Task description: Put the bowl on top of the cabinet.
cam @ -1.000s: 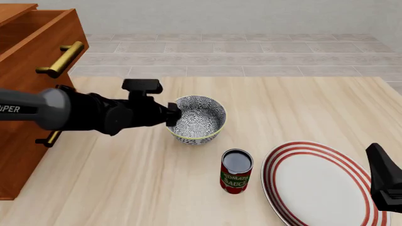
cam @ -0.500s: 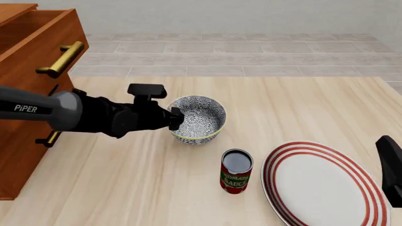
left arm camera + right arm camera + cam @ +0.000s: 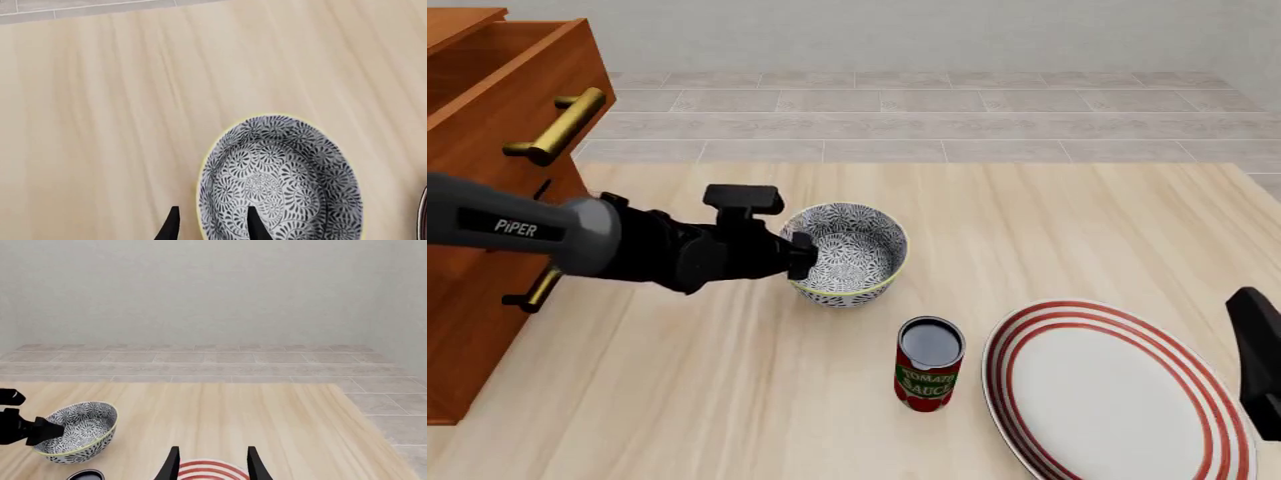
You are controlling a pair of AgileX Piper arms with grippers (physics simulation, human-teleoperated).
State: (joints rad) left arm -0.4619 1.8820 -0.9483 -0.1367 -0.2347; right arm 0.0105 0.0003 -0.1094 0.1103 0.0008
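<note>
The bowl (image 3: 851, 255), white with a dense dark floral pattern, stands on the wooden table (image 3: 1068, 230) near its middle. My left gripper (image 3: 806, 256) comes in from the left and sits at the bowl's left rim. In the left wrist view the bowl (image 3: 287, 185) fills the lower half. The left gripper (image 3: 212, 222) is open there, one finger outside the rim and one inside, both apart from the wall. The reddish-brown cabinet (image 3: 487, 130) stands at the far left with a drawer pulled out. My right gripper (image 3: 212, 462) is open, hovering with nothing between its fingers.
A tomato sauce can (image 3: 929, 363) stands just in front of the bowl. A flat white plate with red rings (image 3: 1108, 400) lies at the front right, under the right arm (image 3: 1261, 370). Brass bar handles (image 3: 561, 125) stick out from the cabinet.
My left arm has crept a little to the right, bringing its fingers over the bowl's rim. The right arm drew back toward the right edge. The bowl has not moved.
</note>
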